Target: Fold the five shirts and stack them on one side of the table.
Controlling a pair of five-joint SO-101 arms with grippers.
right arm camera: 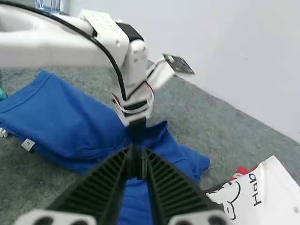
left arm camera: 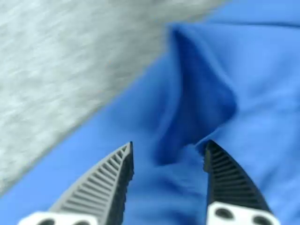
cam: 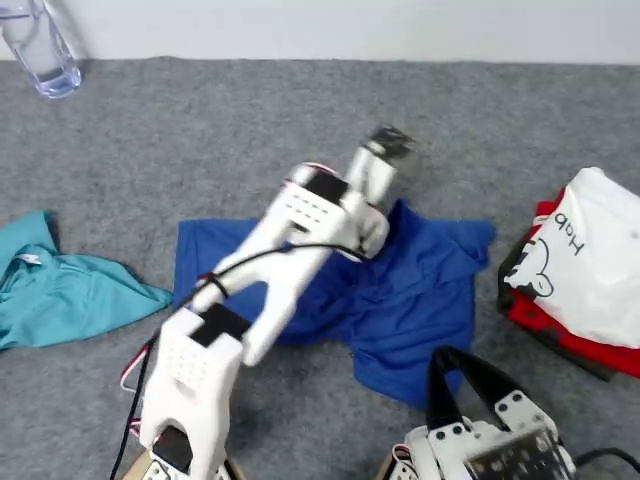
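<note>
Blue shirt (cam: pixel 420 300) lies between teal shirt (cam: pixel 60 288) and folded stack (cam: pixel 590 262); left jaws spread over it, right jaws pressed together.

Grey carpet (cam: pixel 300 110), white wall (cam: pixel 400 25)

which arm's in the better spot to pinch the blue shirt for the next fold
Left, probably. The left end effector is open directly over a raised crease of the blue shirt. The right end effector is shut, back at the shirt's near edge.
</note>
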